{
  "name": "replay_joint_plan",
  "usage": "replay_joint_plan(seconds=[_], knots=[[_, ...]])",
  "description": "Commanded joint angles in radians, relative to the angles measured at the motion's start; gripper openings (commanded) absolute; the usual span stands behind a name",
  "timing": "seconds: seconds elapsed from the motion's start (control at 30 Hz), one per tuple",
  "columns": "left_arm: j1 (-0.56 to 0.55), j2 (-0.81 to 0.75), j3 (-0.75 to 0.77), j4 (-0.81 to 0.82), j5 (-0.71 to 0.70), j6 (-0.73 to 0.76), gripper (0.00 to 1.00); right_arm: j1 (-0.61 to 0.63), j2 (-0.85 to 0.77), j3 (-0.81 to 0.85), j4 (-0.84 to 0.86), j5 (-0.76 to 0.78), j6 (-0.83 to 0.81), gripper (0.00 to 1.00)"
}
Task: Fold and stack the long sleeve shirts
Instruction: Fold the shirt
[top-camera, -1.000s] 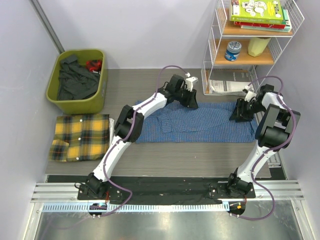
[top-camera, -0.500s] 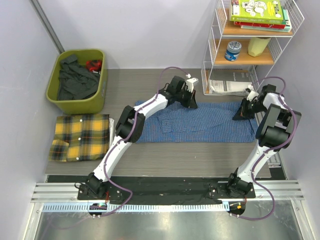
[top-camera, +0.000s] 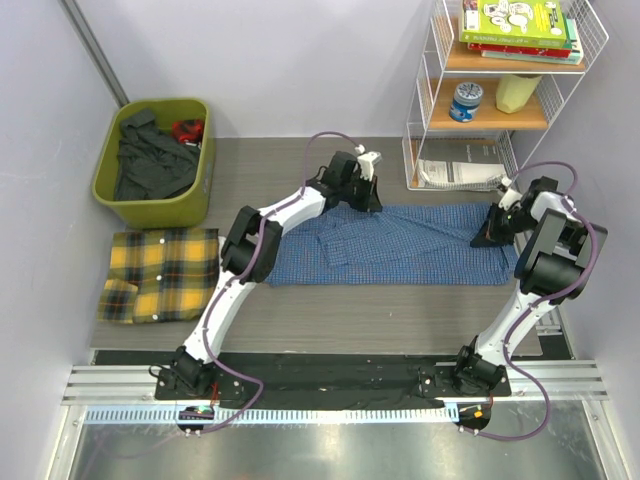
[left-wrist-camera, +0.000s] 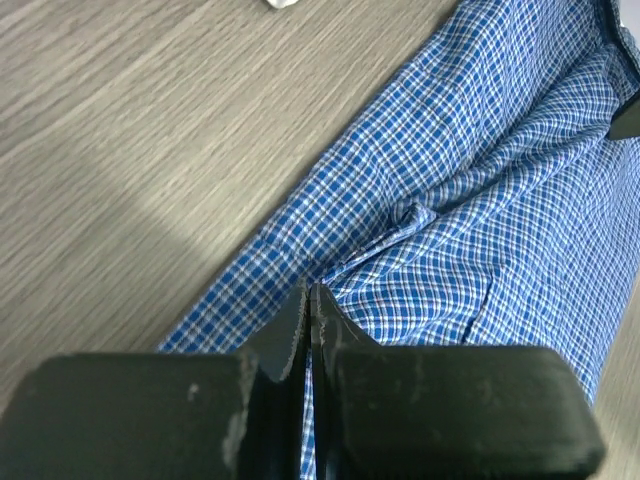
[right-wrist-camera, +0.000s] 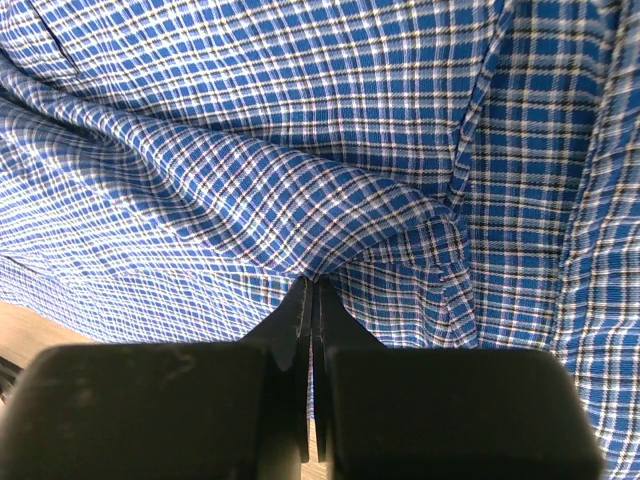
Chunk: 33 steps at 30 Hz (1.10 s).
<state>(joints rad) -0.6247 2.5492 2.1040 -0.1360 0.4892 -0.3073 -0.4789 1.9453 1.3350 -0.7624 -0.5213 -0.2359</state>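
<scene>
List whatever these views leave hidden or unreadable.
1. Top view: the left gripper and right gripper cover the blue shirt where they pinch it.
2. Right wrist view: the blue shirt fills the frame, its edges cut off.
3. Top view: red item in the green bin, half buried among dark clothes, too small to identify.

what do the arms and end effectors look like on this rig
The left arm and right arm are white tubular links with chunky black joints and black bases, a thin purple cable looping along each. The left end effector and right end effector are black, with two blocky fingers tapering to thin, scuffed tips.
</scene>
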Motion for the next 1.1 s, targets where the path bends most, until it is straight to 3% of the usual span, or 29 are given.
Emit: replay_joint_plan(seconds=[0.0,0.03,0.07,0.1,0.13,0.2,0.23,0.3,0.47,0.53,0.63,0.67,0.7,0.73,0.83,0.87,1.03,1.07], knots=[[0.017,-0.09,-0.033,0.039,-0.046,0.02,0.02,-0.007,-0.046,-0.005,0.02,0.023,-0.029,0.01],[0.019,-0.084,-0.024,0.039,-0.026,0.017,0.08,-0.007,-0.043,0.0,0.015,0.003,-0.029,0.01],[0.022,-0.083,-0.021,0.047,-0.008,0.008,0.23,-0.007,-0.033,0.006,0.002,-0.011,-0.031,0.01],[0.023,-0.083,-0.016,0.05,0.009,-0.01,0.3,-0.007,-0.028,0.022,-0.011,-0.022,-0.029,0.03],[0.029,-0.095,-0.016,0.05,0.021,-0.018,0.35,-0.007,-0.025,0.032,-0.03,-0.049,-0.032,0.17],[0.036,-0.125,-0.044,0.047,0.051,-0.026,0.44,-0.007,-0.031,0.047,-0.049,-0.066,-0.042,0.25],[0.045,-0.174,-0.064,0.041,0.067,-0.024,0.46,-0.007,-0.037,0.05,-0.064,-0.077,-0.049,0.33],[0.052,-0.237,-0.146,0.006,0.101,-0.012,0.49,-0.007,-0.065,0.059,-0.081,-0.075,-0.075,0.35],[0.065,-0.466,-0.354,-0.083,0.11,0.164,0.56,-0.007,-0.124,0.075,-0.113,-0.02,-0.152,0.3],[0.065,-0.469,-0.34,-0.173,0.12,0.236,0.57,-0.006,-0.132,0.084,-0.127,-0.016,-0.175,0.32],[0.063,-0.406,-0.207,-0.333,0.121,0.303,0.55,0.012,-0.146,0.098,-0.152,-0.054,-0.216,0.44],[0.066,-0.402,-0.203,-0.341,0.123,0.292,0.54,0.02,-0.157,0.095,-0.161,-0.071,-0.233,0.46],[0.072,-0.427,-0.231,-0.33,0.152,0.281,0.54,0.032,-0.175,0.087,-0.172,-0.119,-0.274,0.54],[0.079,-0.452,-0.278,-0.25,0.17,0.263,0.54,0.048,-0.213,0.073,-0.182,-0.131,-0.293,0.57],[0.124,-0.581,-0.514,-0.017,0.222,0.101,0.55,0.202,-0.305,0.007,-0.138,-0.051,-0.301,0.62],[0.156,-0.613,-0.594,0.007,0.221,0.035,0.56,0.317,-0.325,-0.031,-0.111,-0.028,-0.289,0.63],[0.276,-0.797,-0.723,-0.06,0.183,-0.023,0.62,0.673,-0.401,-0.117,0.136,0.174,-0.145,0.72],[0.319,-0.82,-0.736,-0.136,0.178,-0.016,0.63,0.78,-0.392,-0.122,0.161,0.205,-0.137,0.73]])
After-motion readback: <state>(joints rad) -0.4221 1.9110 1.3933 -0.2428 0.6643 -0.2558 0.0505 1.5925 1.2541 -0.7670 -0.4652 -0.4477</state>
